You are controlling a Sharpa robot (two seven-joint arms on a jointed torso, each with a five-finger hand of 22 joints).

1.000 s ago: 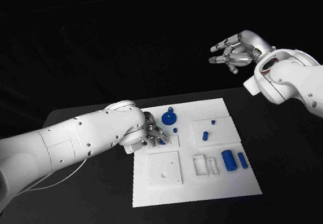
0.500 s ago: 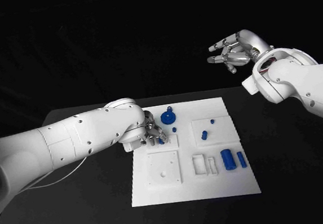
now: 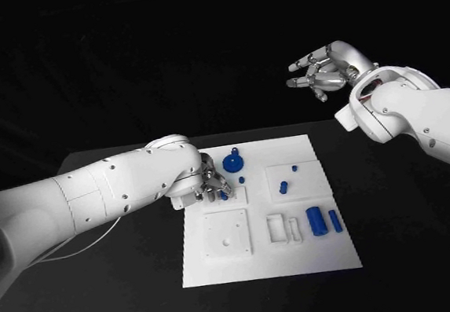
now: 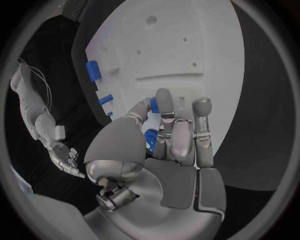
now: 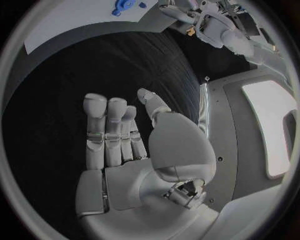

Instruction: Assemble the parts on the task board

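Note:
The white task board (image 3: 272, 256) lies mid-table. My left hand (image 3: 198, 186) hovers low over its far-left raised block and pinches a small blue part (image 4: 150, 139) between thumb and fingers (image 4: 166, 102). A blue gear-shaped part (image 3: 235, 160) sits at the board's far edge, with a tiny blue piece (image 3: 243, 178) beside it. A blue peg (image 3: 285, 188) stands on the far-right block. Two blue cylinders (image 3: 317, 220) lie at the right. My right hand (image 3: 326, 69) is raised high beyond the board's far-right corner, fingers apart and holding nothing (image 5: 125, 150).
A white square block with small holes (image 3: 229, 235) and a white slotted piece (image 3: 285, 229) sit on the board's near half. Black table (image 3: 109, 300) surrounds the board on all sides. The gear part (image 5: 122, 7) and the board's edge (image 5: 69, 22) appear far off in the right wrist view.
My left hand has stayed in place with the blue part still pinched. The right hand has not moved either, staying open.

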